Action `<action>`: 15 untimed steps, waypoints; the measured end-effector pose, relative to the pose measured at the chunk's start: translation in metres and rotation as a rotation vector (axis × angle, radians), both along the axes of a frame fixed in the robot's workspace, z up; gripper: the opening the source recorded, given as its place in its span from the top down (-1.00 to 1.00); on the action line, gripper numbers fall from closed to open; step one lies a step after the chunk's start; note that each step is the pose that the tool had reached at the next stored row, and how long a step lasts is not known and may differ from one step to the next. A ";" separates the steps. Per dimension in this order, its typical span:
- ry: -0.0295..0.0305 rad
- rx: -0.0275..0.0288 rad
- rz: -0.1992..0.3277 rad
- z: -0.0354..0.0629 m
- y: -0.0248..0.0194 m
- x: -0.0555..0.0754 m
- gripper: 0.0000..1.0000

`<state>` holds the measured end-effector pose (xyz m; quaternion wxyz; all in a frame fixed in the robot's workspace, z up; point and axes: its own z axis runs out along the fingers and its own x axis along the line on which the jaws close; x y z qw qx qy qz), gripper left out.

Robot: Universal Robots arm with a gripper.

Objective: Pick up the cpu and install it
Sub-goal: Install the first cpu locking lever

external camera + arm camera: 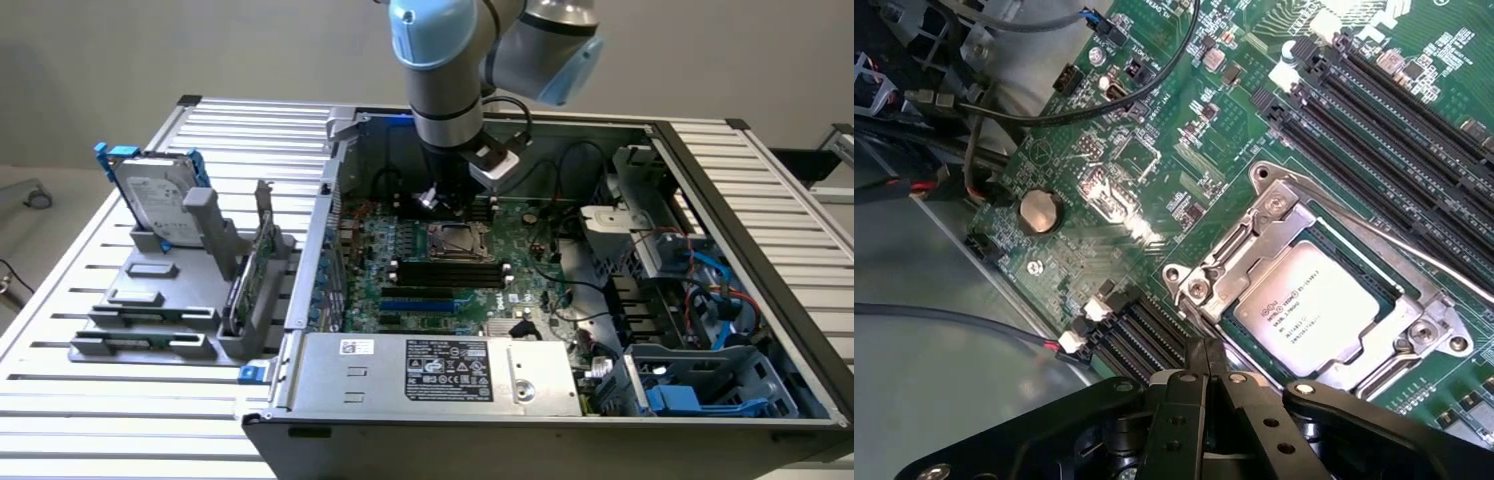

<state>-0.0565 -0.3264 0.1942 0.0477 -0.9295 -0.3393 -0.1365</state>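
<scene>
Black gripper (1206,372) fingers, pressed together and holding nothing, hover at the near edge of the motherboard socket in the wrist view. Just beyond their tips, the small square cpu (1307,308) with its silver-grey metal top and printed lettering sits seated in the socket, framed by the silver metal load plate (1254,262), whose window leaves the chip's top exposed. Black memory slots (1399,110) run along one side of the socket and a round silver coin battery (1040,211) lies well apart on the green motherboard (1154,150), details the exterior view leaves too small to read.

From the exterior view, the grey-and-blue robot arm (441,90) reaches down into the open black computer case (747,230), its walls and loose cables hemming the workspace, with the gripper (441,200) just above the socket (458,240). A silver hard drive in a blue frame (154,190) stands outside, on the slatted metal table (80,300), at the exterior view's left.
</scene>
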 end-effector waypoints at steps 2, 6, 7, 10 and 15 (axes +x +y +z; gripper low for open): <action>0.0000 0.0000 0.001 -0.0003 -0.0002 0.001 0.79; 0.0001 -0.0001 0.002 -0.0011 -0.0006 0.002 0.79; 0.0001 0.0000 0.003 -0.0014 -0.0007 0.002 0.79; 0.0003 -0.0002 0.003 -0.0021 -0.0009 0.002 0.79; 0.0002 -0.0001 0.004 -0.0026 -0.0009 0.003 0.79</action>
